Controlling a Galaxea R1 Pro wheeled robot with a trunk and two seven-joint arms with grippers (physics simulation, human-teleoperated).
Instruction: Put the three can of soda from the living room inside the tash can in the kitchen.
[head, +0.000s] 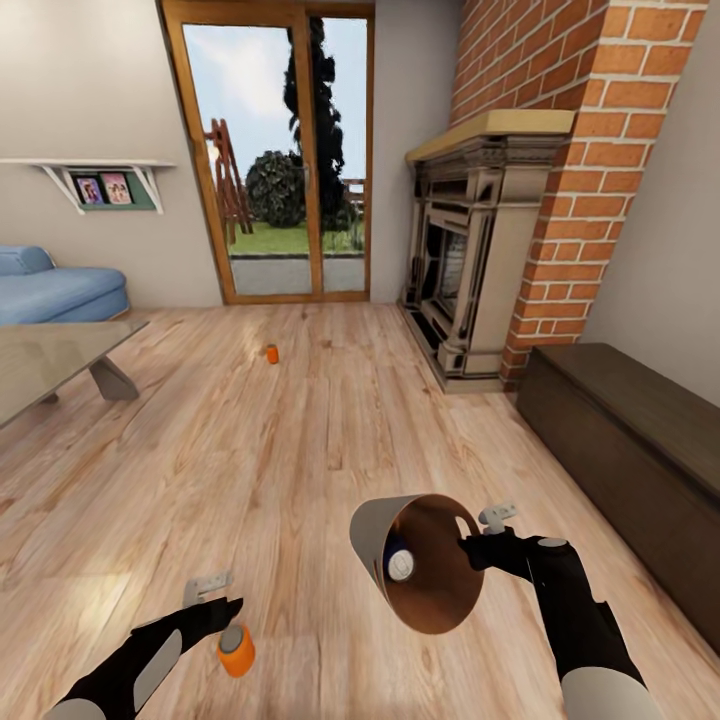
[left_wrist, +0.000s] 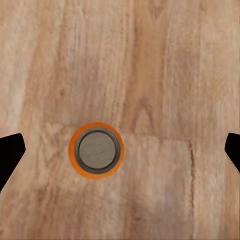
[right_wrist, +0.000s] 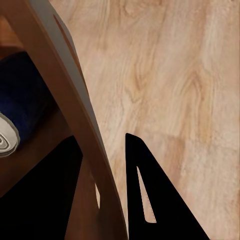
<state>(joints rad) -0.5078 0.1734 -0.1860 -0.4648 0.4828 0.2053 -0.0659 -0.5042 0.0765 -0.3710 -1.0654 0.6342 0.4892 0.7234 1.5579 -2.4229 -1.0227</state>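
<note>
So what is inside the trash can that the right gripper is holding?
One can of soda lies inside the tash can, its silver top facing the opening. The wall hides most of its body, and I cannot tell whether anything lies deeper behind it.

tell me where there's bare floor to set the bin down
Bare planks lie between the near can and the far can, and from there right to the dark bench. It is tighter by the glass table and the fireplace.
</note>
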